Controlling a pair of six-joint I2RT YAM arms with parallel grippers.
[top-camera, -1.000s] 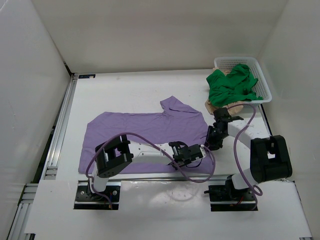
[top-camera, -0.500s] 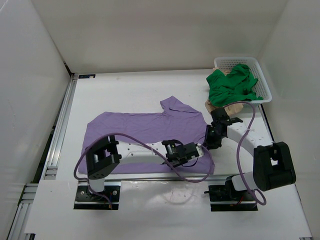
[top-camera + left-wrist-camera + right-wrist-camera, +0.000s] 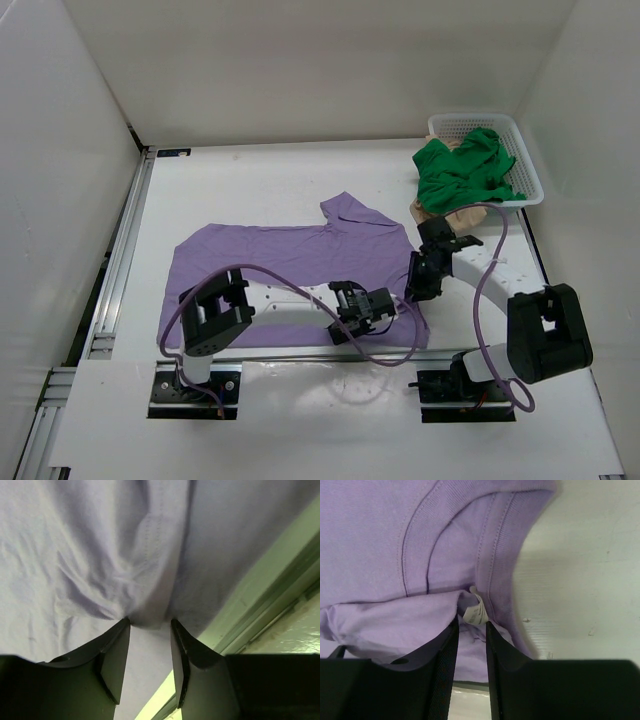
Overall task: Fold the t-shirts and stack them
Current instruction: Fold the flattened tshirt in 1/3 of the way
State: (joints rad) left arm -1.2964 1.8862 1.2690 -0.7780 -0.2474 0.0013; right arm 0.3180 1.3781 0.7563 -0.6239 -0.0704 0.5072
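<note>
White table point(image 3: 250, 190) inside white walls point(image 3: 300, 70), metal rail point(image 3: 122, 250) left.

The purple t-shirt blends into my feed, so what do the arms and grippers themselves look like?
The left arm and right arm have white links with blocky black joints, each trailing a looped purple cable. The left gripper and right gripper have plain black fingers tapering to the tips; no markings visible.

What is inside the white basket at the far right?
A crumpled green t-shirt spills over the basket rim, a beige cloth beneath it. Anything deeper is covered.
</note>
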